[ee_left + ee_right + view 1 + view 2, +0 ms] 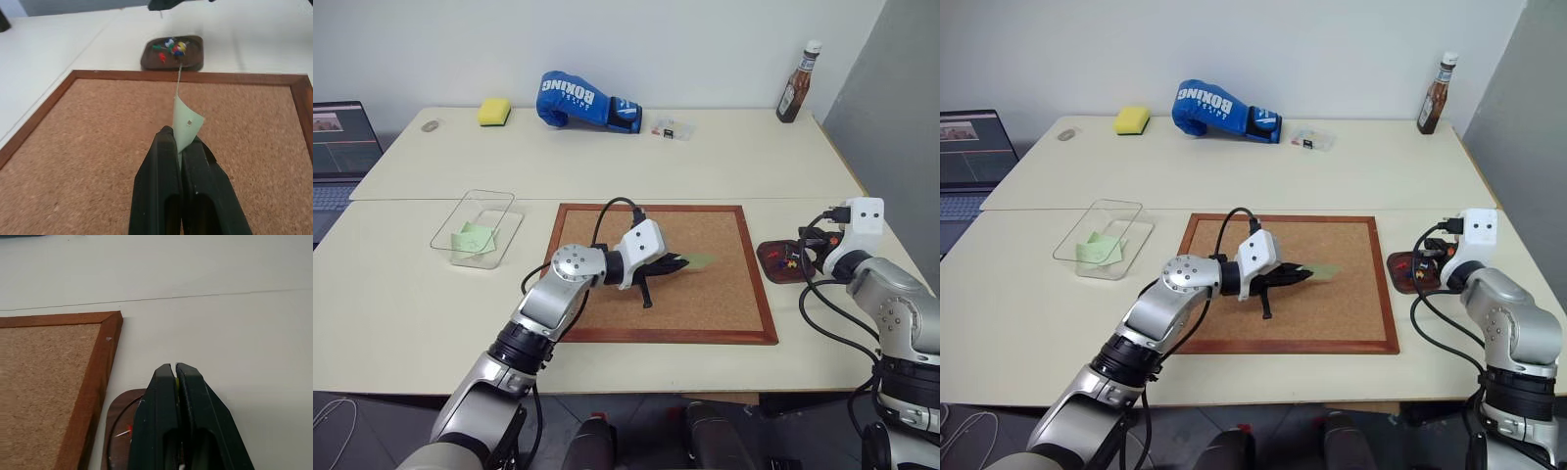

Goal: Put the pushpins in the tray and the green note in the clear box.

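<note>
My left gripper (680,262) is shut on the green note (699,261) and holds it just above the corkboard (724,294). The pale slip (188,122) sticks out past the fingertips and has a small hole in it. At the board's right stands the dark reddish tray (770,266), with several pushpins (172,47) in mixed colours inside. My right gripper (801,257) hangs over the tray (115,431), shut, and a yellow sliver between its tips (175,368) looks like a pushpin. The clear box (481,195) sits left of the board with another green slip (475,238) in it.
Along the table's far side lie a yellow sponge (493,111), a blue boxing glove (582,101), a tiny clear case (673,128) and a brown sauce bottle (798,86). A laptop (337,147) stands at the far left.
</note>
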{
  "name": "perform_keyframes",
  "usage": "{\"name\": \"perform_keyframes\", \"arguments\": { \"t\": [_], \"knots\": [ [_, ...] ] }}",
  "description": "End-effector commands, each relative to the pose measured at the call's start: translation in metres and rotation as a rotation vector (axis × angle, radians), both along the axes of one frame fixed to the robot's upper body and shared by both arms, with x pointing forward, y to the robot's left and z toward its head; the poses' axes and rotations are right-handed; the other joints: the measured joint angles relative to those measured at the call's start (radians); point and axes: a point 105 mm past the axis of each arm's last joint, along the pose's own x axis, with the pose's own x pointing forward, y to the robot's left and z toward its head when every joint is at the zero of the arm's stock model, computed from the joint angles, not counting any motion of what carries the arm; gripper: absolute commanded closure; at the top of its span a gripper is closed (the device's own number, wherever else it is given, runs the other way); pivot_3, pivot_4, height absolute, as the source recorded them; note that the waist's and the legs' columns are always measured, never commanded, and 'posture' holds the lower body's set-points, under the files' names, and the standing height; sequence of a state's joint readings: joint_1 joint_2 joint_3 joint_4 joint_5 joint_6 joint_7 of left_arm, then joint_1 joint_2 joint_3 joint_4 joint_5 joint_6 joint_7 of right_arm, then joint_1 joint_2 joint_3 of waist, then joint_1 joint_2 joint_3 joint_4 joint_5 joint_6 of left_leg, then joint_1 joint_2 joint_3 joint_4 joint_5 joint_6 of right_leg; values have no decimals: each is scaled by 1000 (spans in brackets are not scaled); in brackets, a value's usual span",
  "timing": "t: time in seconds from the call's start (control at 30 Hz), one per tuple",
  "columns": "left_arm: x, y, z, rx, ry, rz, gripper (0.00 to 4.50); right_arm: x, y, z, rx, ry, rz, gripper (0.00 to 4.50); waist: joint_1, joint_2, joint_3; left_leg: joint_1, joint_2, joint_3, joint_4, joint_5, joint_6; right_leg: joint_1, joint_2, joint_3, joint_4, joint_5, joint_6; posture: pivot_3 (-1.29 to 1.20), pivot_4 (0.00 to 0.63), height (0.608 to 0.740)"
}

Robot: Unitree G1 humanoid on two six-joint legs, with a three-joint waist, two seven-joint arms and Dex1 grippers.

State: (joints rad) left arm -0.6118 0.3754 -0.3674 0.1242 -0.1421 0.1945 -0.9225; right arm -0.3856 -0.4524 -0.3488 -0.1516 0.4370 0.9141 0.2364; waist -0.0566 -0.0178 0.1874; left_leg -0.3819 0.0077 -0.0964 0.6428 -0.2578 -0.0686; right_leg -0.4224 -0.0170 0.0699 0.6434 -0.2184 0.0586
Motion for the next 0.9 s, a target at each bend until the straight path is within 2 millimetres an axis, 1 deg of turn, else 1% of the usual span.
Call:
{"name": "perform_keyframes", "arguments": {
  "t": [0.03, 0.17, 0.23, 0.27, 0.43, 0.57, 0.63, 0.67, 0.7, 0.83, 0.9],
  "knots": [
    [-6, -9, 10, 3, -73, -58, 4461, 2, 3, 6, 12, -17, 11, 4500, 1, 0, 0, 0, 0, 0, 0, 0, 0, 0, 0, 0, 0, 0, 0, 0, 150, 740],
    [-8, -8, 11, -11, -63, -56, 4461, 5, 4, 1, 25, -5, 8, 4500, 0, 0, 0, 0, 0, 0, 0, 0, 0, 0, 0, 0, 0, 0, 0, 0, 150, 740],
    [-8, -8, 12, -15, -63, -52, 4500, 7, 3, -1, 31, -2, 3, 4038, 0, 0, 0, 0, 0, 0, 0, 0, 0, 0, 0, 0, 0, 0, 0, 0, 150, 740],
    [-8, -8, 13, -15, -64, -51, 4500, 8, 3, -2, 35, 0, 1, 3967, -1, 0, 0, 0, 0, 0, 0, 0, 0, 0, 0, 0, 0, 0, 0, 0, 150, 740],
    [-9, -9, 15, -32, -51, -47, 4500, 8, 6, -10, 34, 15, 6, 2753, 0, 0, 0, 0, 0, 0, 0, 0, 0, 0, 0, 0, 0, 0, 0, 0, 150, 740],
    [-10, -11, 19, -52, -32, -47, 4500, 8, 4, -14, 12, 19, 1, 1847, 0, 0, 0, 0, 0, 0, 0, 0, 0, 0, 0, 0, 0, 0, 0, 0, 150, 740],
    [-10, -11, 19, -49, -32, -46, 4500, 8, 2, -15, 5, 18, -3, 1379, 0, 0, 0, 0, 0, 0, 0, 0, 0, 0, 0, 0, 0, 0, 0, 0, 150, 740],
    [-9, -11, 20, -47, -32, -46, 4500, 8, 1, -15, -7, 12, -10, 1255, 0, 0, 0, 0, 0, 0, 0, 0, 0, 0, 0, 0, 0, 0, 0, 0, 150, 740],
    [-9, -11, 20, -46, -32, -46, 4500, 8, -1, -14, -17, 7, -18, 974, 0, 0, 0, 0, 0, 0, 0, 0, 0, 0, 0, 0, 0, 0, 0, 0, 150, 740],
    [-9, -12, 19, -45, -29, -50, 4500, 9, -6, -12, -75, -16, -33, 146, 0, 0, 0, 0, 0, 0, 0, 0, 0, 0, 0, 0, 0, 0, 0, 0, 150, 740],
    [-10, -12, 19, -45, -28, -52, 4500, 9, -8, -12, -92, -21, -40, 64, 0, 0, 0, 0, 0, 0, 0, 0, 0, 0, 0, 0, 0, 0, 0, 0, 150, 740]
  ]
}}
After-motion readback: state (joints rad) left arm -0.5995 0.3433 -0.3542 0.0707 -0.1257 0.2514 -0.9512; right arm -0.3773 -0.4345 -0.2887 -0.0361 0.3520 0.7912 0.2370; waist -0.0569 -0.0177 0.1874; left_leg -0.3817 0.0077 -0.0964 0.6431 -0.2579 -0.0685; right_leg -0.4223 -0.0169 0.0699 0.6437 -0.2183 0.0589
